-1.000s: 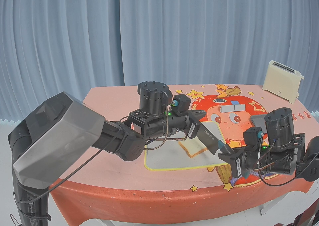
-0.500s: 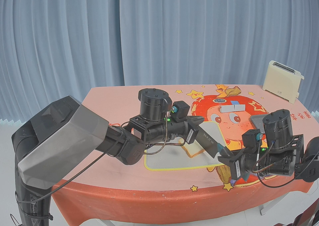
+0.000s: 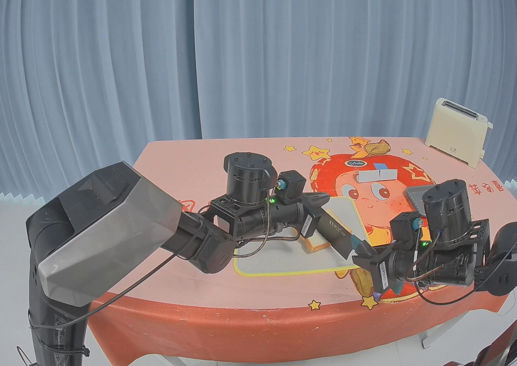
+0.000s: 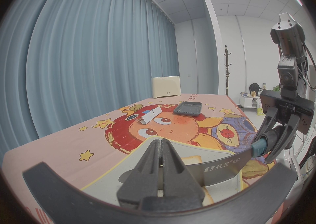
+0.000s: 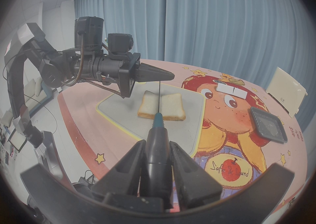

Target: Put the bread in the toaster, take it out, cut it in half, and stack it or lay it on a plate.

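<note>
Mid-cut: bread (image 5: pixel 161 104) flat on cutting board (image 5: pixel 121 111), knife (image 3: pixel 336 231) across its middle. Right gripper (image 5: pixel 157 144) jaws clamped on handle; left gripper (image 4: pixel 161 145) jaws closed at blade spine. Left to do — finishing cut, plating.

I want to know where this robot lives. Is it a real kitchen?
Probably not: it looks like a robot practice room. Blue curtains hang behind, and one table with a cartoon cloth holds a toaster, a cutting board and bread. The right claw grips a knife.
</note>
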Robot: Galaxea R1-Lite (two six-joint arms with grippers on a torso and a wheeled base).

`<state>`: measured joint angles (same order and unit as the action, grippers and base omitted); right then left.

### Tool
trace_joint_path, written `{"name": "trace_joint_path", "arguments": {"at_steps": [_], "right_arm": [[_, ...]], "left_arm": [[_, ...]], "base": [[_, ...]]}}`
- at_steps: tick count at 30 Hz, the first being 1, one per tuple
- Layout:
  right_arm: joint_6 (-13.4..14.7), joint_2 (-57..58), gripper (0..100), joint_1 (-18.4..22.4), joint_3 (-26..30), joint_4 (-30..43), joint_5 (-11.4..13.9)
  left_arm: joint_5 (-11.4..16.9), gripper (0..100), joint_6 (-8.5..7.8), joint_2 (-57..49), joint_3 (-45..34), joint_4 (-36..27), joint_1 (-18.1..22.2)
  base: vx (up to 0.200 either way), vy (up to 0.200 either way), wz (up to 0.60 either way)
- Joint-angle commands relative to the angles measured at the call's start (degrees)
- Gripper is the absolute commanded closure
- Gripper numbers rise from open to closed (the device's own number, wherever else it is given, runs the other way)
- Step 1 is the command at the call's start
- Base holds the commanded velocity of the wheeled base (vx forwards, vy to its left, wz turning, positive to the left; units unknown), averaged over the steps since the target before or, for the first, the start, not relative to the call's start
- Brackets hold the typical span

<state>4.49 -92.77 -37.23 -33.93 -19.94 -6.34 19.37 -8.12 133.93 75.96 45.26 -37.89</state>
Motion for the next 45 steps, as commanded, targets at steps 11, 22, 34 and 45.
{"name": "trace_joint_path", "arguments": {"at_steps": [11, 22, 34, 45], "right_arm": [[0.0, -0.04, 100, 0.05, -0.26, -0.27, 0.01], [0.0, 0.31, 100, 0.23, -0.44, -0.36, 0.1], [0.0, -0.04, 100, 0.14, 0.09, 0.08, 0.01], [0.0, -1.01, 100, 0.49, 0.53, 0.08, 0.01]], "left_arm": [[-0.03, 100, 0.03, 1.78, -1.69, 0.44, 0.1], [-0.03, 100, 0.47, 1.95, -2.04, 1.32, 0.27], [-0.03, 100, 0.47, 1.87, -1.69, 1.32, 0.1], [-0.03, 100, 0.56, 1.6, -1.25, 1.41, -0.26]], "base": [[0.0, 0.0, 0.0], [0.0, 0.0, 0.0], [0.0, 0.0, 0.0], [0.0, 0.0, 0.0]]}}
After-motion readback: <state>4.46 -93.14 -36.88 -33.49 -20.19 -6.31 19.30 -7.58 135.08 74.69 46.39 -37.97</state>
